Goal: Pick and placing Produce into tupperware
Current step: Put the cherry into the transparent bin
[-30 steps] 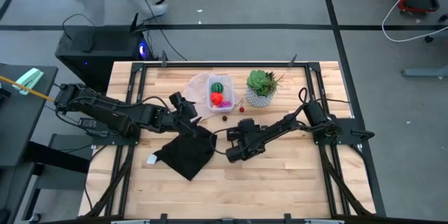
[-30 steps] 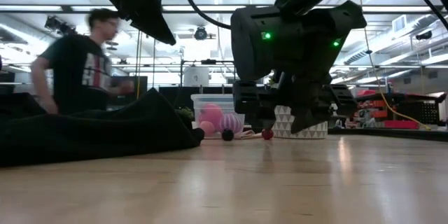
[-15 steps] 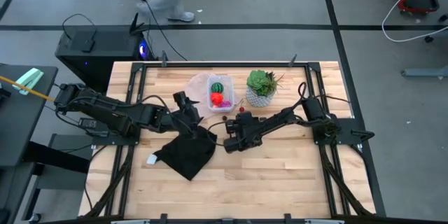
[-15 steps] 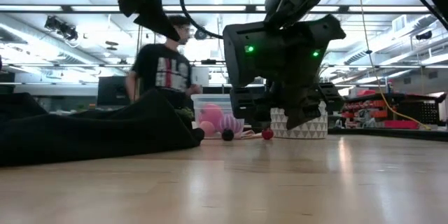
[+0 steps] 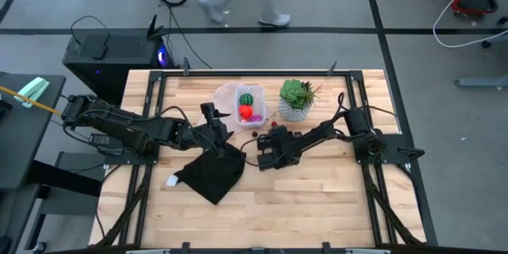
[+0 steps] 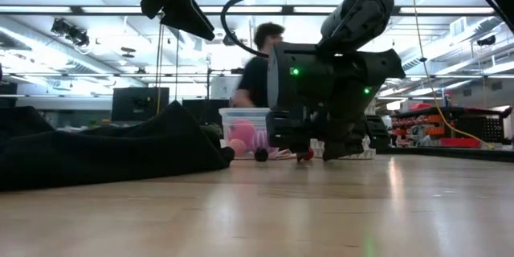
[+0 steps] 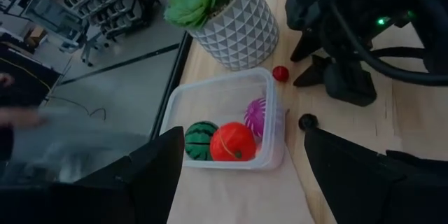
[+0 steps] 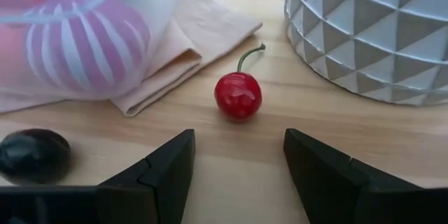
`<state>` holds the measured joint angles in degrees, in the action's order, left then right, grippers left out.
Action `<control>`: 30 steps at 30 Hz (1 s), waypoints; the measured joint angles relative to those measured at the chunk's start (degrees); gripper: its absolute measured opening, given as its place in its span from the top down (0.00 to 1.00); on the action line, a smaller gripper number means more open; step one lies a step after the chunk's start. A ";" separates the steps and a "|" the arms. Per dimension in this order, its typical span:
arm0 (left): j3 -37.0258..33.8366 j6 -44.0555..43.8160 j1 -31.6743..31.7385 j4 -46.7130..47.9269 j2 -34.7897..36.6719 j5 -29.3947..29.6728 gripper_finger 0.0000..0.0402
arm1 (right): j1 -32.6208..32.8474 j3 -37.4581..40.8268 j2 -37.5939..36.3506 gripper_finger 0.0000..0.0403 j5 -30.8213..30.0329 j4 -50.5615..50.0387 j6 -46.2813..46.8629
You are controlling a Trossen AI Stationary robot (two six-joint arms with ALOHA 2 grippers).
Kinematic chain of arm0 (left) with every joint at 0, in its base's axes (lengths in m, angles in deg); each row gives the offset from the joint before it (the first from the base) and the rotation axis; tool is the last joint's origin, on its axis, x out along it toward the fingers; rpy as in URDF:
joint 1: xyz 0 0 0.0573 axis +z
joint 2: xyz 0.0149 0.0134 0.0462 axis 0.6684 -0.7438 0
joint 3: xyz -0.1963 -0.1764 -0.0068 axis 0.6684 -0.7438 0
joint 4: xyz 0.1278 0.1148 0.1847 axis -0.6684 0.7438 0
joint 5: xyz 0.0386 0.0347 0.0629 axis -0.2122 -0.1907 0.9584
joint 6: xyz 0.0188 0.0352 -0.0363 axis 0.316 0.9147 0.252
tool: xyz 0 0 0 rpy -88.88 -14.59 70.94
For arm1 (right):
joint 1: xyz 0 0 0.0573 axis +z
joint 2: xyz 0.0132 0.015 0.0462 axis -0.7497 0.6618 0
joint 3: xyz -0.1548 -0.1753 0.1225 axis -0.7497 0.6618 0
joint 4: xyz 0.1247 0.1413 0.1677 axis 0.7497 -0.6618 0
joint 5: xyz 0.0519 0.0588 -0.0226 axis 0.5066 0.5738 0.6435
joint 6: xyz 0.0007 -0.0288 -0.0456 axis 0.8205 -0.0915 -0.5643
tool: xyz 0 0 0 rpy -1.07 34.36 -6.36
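Item: right gripper (image 8: 238,155). I read its fingers as partly open with nothing between them, low over the wood, aimed at the cherry (image 8: 238,96).

Item: cherry. Red, round, no long axis of its own; its green stem curves up and away toward the plant pot (image 8: 367,31). It lies on bare table (image 5: 317,198) between the tupperware (image 7: 227,96) and the pot, apart from both.

Item: dark berry (image 8: 33,155), beside the tupperware, near the cherry; kind unclear to me.

Item: left gripper (image 7: 241,157). Fingers parted, empty, raised above the tupperware.

Item: tupperware. Long axis runs toward the table's far edge. Inside I count a green striped ball (image 7: 201,140), a red-orange piece (image 7: 232,142) and a magenta piece (image 7: 256,114), that last partly hidden by the wall.

Item: black cloth (image 5: 211,172), lying on the near side of the tupperware.
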<state>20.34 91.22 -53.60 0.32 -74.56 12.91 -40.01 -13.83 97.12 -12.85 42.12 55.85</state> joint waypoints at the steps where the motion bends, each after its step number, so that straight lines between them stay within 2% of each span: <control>1: 0.00 0.04 -0.02 -0.02 0.00 0.00 0.25 | 0.01 -0.10 0.06 0.43 -0.35 0.05 -0.49; 13: 0.00 1.51 -0.02 -1.49 0.00 0.00 0.25 | -1.93 -0.10 0.10 0.43 -0.29 2.23 -4.95; 30: 0.00 0.85 -0.09 -1.82 0.00 0.00 0.25 | -2.96 -0.08 -0.01 0.46 -0.76 2.94 -6.64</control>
<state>20.34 92.07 -53.69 -1.51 -74.56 12.91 -42.97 -13.91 97.11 -13.61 45.05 49.22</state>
